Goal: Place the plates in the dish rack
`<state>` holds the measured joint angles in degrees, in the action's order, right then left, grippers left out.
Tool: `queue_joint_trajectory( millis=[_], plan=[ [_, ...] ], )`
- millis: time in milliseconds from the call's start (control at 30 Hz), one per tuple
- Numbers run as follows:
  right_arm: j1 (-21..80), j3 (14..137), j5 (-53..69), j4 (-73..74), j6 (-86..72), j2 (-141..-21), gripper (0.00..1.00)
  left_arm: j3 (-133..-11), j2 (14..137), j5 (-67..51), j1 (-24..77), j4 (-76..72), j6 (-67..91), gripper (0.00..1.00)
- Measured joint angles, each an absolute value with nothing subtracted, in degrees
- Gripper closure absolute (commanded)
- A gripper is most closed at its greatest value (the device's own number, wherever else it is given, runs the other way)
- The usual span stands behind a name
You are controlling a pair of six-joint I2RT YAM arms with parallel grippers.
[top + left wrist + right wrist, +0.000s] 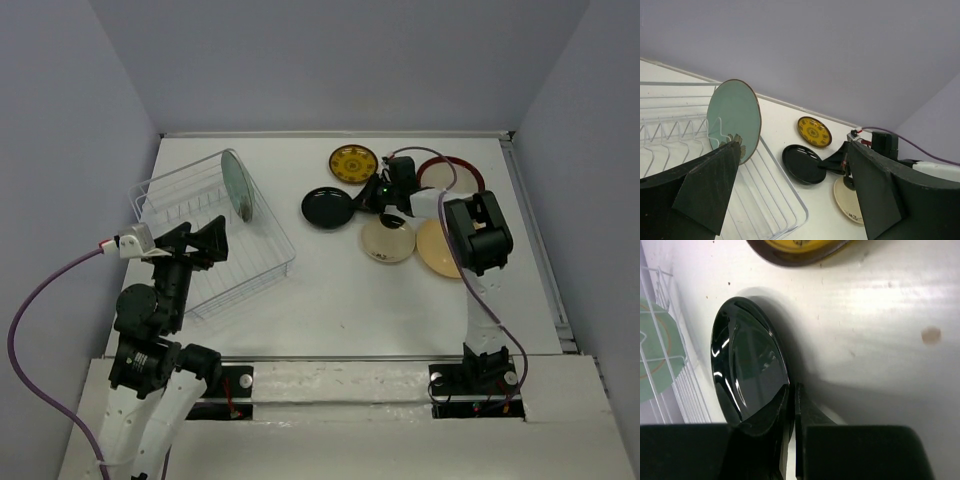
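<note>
The right gripper point(791, 395) is pinched tight on the rim of the small round glossy black plate point(747, 370), one finger above the lip and one under it, with nothing between them but the plate's edge. From where I stand I cannot tell whether the held edge is clear of the white table point(330, 300) or resting on it. The body of that plate reaches out to the left of the fingers, towards the other arm.

Just beyond this gripper, farther from the arm bases, lies the small yellow plate with a dark pattern point(353, 163). Behind its wrist, partly covered by it, is the red-rimmed beige plate point(462, 172). On the near side of the gripper sits the cream plate with a pale rim point(385, 245), and just beside that is the plain orange-yellow plate point(435, 255), half hidden under the arm.

The left gripper point(200, 238) is spread as wide as it goes and has hold of nothing. It hangs over the rectangular white wire dish rack point(240, 292). Ahead of its fingers, towards the rack's far end, the mint-green round plate point(237, 185) stands upright on edge among the wires.
</note>
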<state>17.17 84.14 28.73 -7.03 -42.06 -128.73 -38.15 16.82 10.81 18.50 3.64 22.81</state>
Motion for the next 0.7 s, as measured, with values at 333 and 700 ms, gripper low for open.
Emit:
queue_joint_trajectory(
  millis=[333,700],
  plan=[
    [20.7,76.2,9.3,1.3,-38.9,-99.7,0.93,-38.2,16.9,11.0,17.5,3.7,22.9,0.01],
    [46.3,104.2,-28.2,10.1,-25.4,-98.0,0.93,-38.2,16.6,16.1,16.1,5.3,23.1,0.01]
  ],
)
